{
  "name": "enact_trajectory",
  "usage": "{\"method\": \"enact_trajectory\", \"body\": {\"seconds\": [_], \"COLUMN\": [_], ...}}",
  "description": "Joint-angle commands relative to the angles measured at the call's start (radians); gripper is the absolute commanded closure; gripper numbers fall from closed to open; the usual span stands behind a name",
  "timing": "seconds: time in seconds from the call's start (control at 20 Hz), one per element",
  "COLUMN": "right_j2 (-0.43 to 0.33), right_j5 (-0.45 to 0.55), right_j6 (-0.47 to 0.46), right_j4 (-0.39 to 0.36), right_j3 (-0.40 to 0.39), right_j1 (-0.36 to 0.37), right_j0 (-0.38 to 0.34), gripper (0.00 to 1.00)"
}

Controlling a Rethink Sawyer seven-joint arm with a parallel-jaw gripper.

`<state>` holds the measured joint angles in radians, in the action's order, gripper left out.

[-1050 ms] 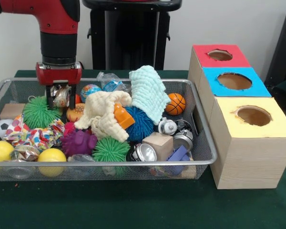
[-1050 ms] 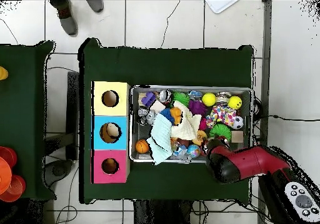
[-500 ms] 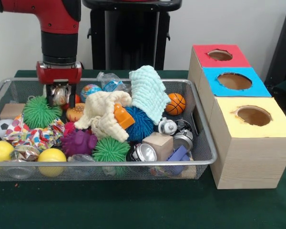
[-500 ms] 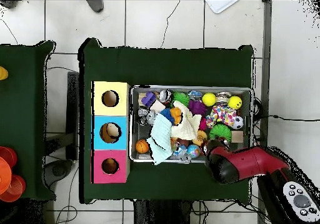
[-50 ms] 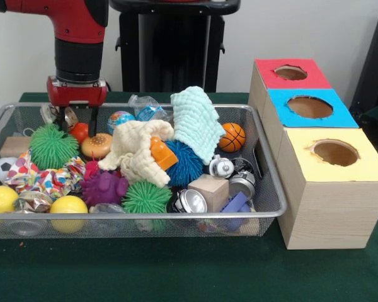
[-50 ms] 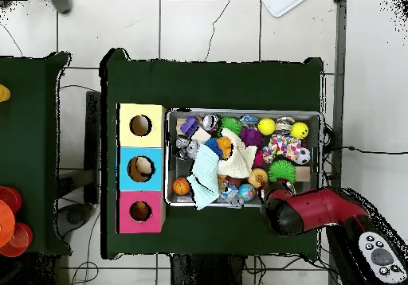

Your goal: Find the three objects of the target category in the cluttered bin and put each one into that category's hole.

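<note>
My red and black arm points straight down, its red-bodied gripper open beside something small, shiny and crinkled.

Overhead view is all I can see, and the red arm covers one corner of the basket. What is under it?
Observer: The gripper hangs there, just above the toys, beside a green spiky ball.
Operator: Is anything close to it?
Observer: A small orange-red ball lies just under it. A crinkly shiny wrapper shows at its side, and the gripper does not hold it.
Operator: Does the pale green cloth lie flat?
Observer: No. The mint cloth is heaped up, the highest thing in the wire basket.
</note>
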<state>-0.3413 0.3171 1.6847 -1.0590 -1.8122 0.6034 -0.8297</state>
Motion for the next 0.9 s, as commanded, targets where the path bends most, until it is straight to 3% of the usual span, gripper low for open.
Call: {"method": "enact_trajectory", "body": {"seconds": [0.05, 0.9], "right_j2": [0.053, 0.052], "right_j5": [0.196, 0.179], "right_j6": [-0.235, -0.264], "right_j4": [-0.086, -0.112], "right_j3": [0.044, 0.073], "right_j1": [-0.066, -0.049], "right_j0": [0.008, 0.010], "gripper": [0.00, 0.00]}}
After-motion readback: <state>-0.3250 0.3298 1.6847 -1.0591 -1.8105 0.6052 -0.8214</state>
